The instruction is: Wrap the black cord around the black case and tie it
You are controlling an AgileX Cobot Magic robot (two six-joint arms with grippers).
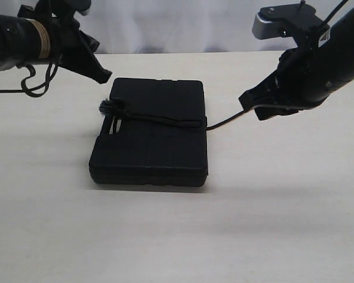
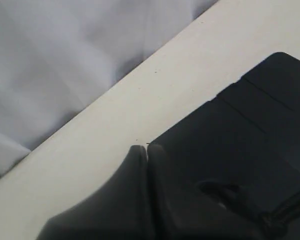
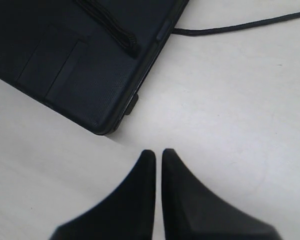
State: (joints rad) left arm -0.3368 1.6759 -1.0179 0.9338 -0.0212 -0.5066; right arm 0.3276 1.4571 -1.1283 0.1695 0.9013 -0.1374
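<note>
The black case (image 1: 150, 135) lies flat in the middle of the table. The black cord (image 1: 159, 119) crosses its top, with the fuzzy knot (image 1: 106, 109) at the case's left edge. The plain end runs off the right edge across the table (image 1: 227, 121) toward my right gripper (image 1: 252, 106). The right wrist view shows the cord (image 3: 230, 27) lying on the table beside the case (image 3: 80, 55), well away from the right gripper (image 3: 158, 154), which is shut and empty. My left gripper (image 1: 103, 75) hovers over the case's far left corner, shut (image 2: 147, 149) on nothing, beside the case (image 2: 250, 135).
A white cloth backdrop (image 1: 183, 26) hangs behind the table's far edge (image 2: 115, 95). A smooth black robot cable (image 1: 38, 82) loops under the left arm. Bare table (image 1: 177, 236) stretches in front of the case.
</note>
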